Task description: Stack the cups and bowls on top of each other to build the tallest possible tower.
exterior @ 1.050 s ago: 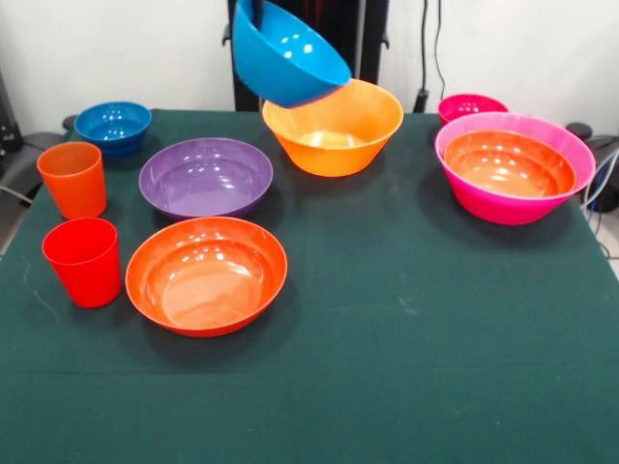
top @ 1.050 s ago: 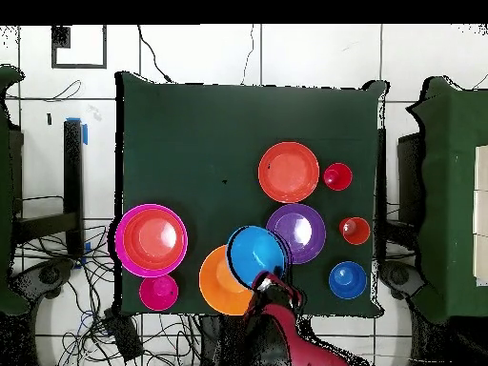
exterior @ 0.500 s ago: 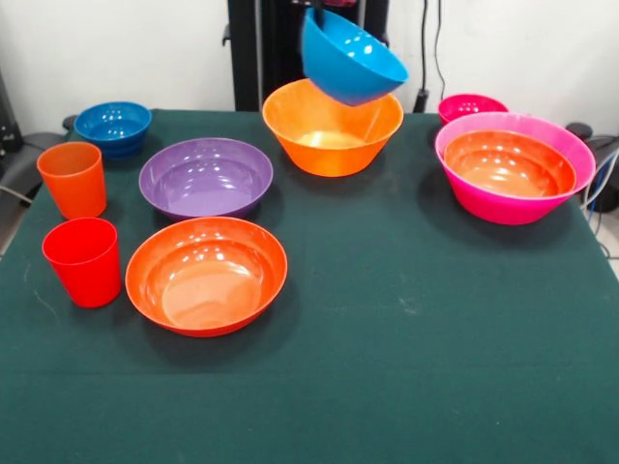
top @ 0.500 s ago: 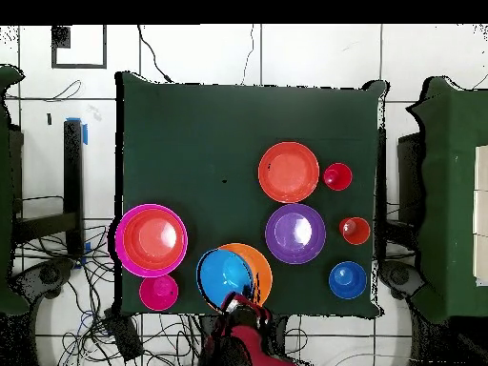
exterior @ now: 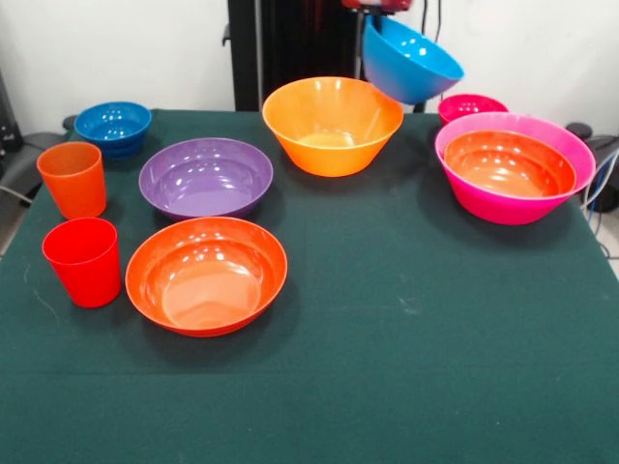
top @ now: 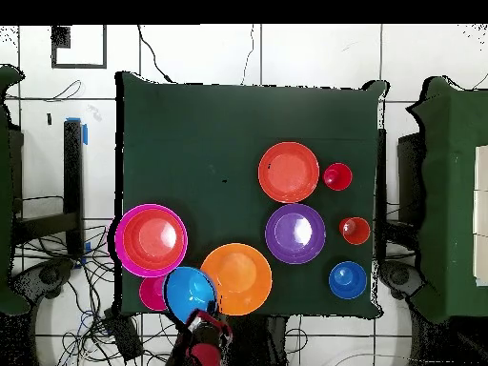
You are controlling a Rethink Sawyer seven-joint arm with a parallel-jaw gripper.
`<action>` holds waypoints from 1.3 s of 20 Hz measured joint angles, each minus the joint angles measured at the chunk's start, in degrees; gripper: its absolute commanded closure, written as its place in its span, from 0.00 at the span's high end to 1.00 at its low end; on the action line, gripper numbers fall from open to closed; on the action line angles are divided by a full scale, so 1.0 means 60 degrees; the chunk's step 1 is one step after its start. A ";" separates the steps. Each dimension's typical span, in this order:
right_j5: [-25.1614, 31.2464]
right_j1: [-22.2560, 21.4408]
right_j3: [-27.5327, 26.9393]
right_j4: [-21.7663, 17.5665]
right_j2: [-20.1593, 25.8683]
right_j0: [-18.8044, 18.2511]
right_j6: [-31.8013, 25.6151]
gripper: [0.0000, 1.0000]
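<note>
Item: blue bowl, tilted, carried in the air by the gripper, which is clenched on its rim; it hangs over the small pink-red bowl, beside the yellow-orange bowl.
Destination, judged: the tower near the bench corner.
Handling note: level the bowl, centre it over the red-orange bowl nested inside, and lower before letting go.

A glossy blue plastic bowl sits at the red hand, apparently gripped by its rim, partly covering the small pink-red bowl, left of the yellow-orange bowl.
</note>
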 measured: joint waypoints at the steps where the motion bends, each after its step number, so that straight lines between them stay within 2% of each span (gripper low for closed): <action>1: -0.0093 0.0093 0.0015 0.0063 0.0001 0.0143 0.0155 0.00; 7: -0.0601 0.0833 0.0062 0.0826 0.0041 0.1561 0.1736 0.00; 12: -0.0599 0.0947 0.0060 0.1291 0.0077 0.2215 0.2339 0.00; 20: -0.0595 0.0788 0.0060 0.1765 0.0140 0.2676 0.2606 0.00; 26: -0.0207 0.0083 0.0062 0.2156 0.0268 0.2737 0.2606 0.00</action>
